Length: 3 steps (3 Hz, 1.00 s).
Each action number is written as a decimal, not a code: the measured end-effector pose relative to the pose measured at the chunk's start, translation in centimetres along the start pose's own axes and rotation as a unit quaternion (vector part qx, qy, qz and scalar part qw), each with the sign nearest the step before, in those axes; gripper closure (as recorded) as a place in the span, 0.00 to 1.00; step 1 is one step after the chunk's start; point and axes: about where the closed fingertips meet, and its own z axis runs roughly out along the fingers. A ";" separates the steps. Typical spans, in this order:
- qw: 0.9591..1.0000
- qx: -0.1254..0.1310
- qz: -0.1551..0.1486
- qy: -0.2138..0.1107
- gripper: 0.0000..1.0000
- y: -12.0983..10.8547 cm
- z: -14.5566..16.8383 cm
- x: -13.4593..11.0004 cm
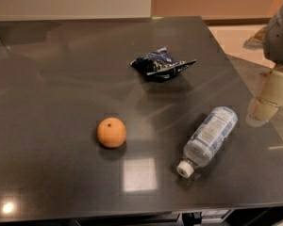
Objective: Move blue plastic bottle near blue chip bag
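Observation:
The blue plastic bottle (208, 139) lies on its side at the front right of the dark table (61, 79), its white cap pointing toward the front edge. The blue chip bag (161, 64) lies crumpled farther back, near the table's middle right. My gripper (269, 95) hangs at the frame's right edge, over the table's right rim, to the right of the bottle and apart from it.
An orange (111, 132) sits left of the bottle, in the front middle of the table. The table's right edge runs beside the gripper, with pale floor (236, 36) beyond it. A wall stands behind the table.

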 end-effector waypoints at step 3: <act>0.978 -0.114 -0.161 -0.067 0.00 4.4 7.6 -3.4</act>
